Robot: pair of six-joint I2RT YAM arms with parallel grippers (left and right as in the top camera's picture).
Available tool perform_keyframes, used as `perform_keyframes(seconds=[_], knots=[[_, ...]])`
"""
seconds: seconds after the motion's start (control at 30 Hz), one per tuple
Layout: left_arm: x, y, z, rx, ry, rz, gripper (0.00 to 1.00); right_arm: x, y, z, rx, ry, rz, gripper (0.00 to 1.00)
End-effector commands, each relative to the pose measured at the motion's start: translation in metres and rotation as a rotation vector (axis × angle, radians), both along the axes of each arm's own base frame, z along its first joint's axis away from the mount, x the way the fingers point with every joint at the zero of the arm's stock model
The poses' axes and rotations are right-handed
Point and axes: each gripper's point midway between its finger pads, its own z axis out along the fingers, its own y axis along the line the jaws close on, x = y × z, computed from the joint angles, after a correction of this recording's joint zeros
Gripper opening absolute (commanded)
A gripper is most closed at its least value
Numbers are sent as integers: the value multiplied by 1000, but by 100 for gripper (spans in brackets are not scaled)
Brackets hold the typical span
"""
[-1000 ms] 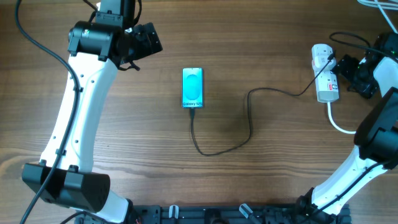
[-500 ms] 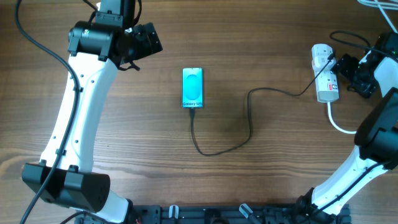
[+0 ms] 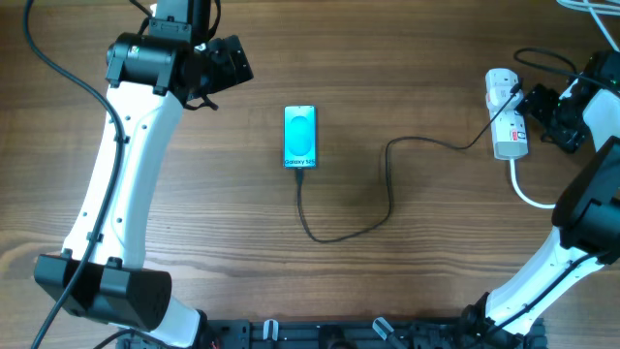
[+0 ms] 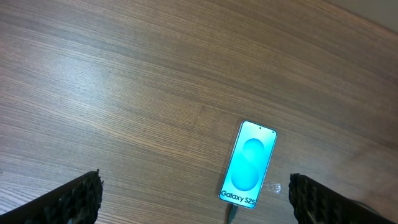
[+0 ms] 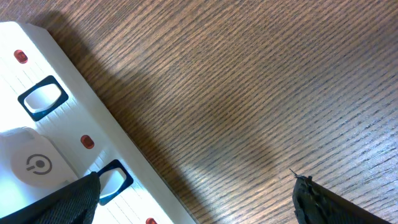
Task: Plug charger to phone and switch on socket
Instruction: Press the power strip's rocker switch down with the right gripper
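- The phone [image 3: 300,137] lies flat near the middle of the wooden table [image 3: 436,262], its turquoise screen lit and facing up, with the "Galaxy" end toward the robot's base.
- The charger [image 3: 388,179] meets the phone at that Galaxy end. From there the thin black cable loops away toward the base, swings out on the right arm's side and climbs back level with the phone.
- In the left wrist view a dark tip touches the lower edge of the phone [image 4: 249,163]. How deep it sits cannot be told.
- The socket [image 3: 508,124] sits well away from the phone on the right arm's side, and the charger's far end runs up to it.
- A thick white lead [image 3: 528,194] curls off the socket's near end.
- The left gripper [image 3: 225,63] hangs beyond the phone's far end, off to the left arm's side, touching nothing.
- In its own wrist view the left gripper's [image 4: 196,199] jaws are spread wide, the phone framed between them.
- The right gripper [image 3: 544,111] is just beside the socket, on the side away from the phone.
- Up close, the right gripper's [image 5: 193,199] jaws are apart too, one finger overlapping the edge of the white strip [image 5: 56,124].
- Rocker switches and small red marks show on the strip, but the switch position cannot be told.
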Motion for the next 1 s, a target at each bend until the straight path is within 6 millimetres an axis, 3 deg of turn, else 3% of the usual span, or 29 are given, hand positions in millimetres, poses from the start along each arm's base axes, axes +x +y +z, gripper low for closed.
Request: perform_keyframes(seconds=[0.0, 0.63, 0.97], knots=[[0, 3, -3, 11, 6, 15, 100, -5, 19, -17, 56, 33, 50, 100], [0, 3, -3, 11, 7, 15, 100, -6, 26, -24, 52, 41, 61, 100], [0, 2, -3, 11, 6, 15, 100, -9, 34, -17, 93, 37, 60, 100]])
